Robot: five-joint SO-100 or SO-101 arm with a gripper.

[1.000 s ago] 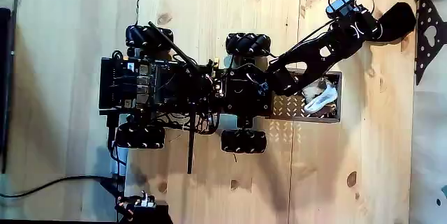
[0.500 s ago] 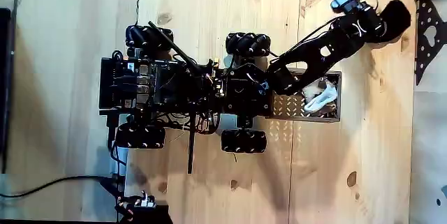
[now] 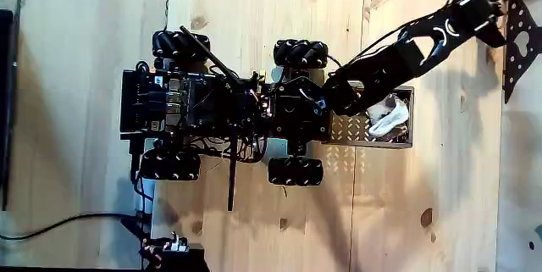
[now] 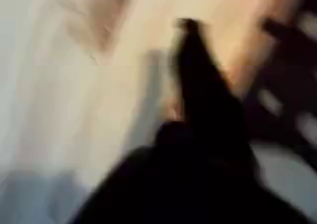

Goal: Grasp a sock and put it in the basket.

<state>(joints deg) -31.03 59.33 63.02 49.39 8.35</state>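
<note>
In the fixed view the black jointed arm reaches from the wheeled robot base toward the top right corner of the pale wooden surface (image 3: pixel 254 18), with the jaws (image 3: pixel 495 30) at its far end beside a black perforated metal plate (image 3: pixel 518 47) at the right edge. A dark lump sits at the jaws and is likely the small black fabric sock (image 3: pixel 498 35), but black on black leaves it uncertain, and whether the jaws are spread or pinching cannot be told from here. The small rectangular grey metal basket (image 3: pixel 343 130) with its mesh bottom lies well back from the jaws, against the robot's front, and a crumpled white sock (image 3: pixel 389 118) already rests in its outer end. In the wrist view motion blur smears everything: a dark tapered shape, probably the black sock or a finger (image 4: pixel 203 85), points away from the lens over the light surface, and the jaws' state is again unreadable. To do this step well, the arm should keep a firm pinch, lift clear, swing back over the basket and release low above the mesh. Compared with a second ago, the arm has swung further toward the top right corner and stretched out, while the basket and white sock lie as they did.
</note>
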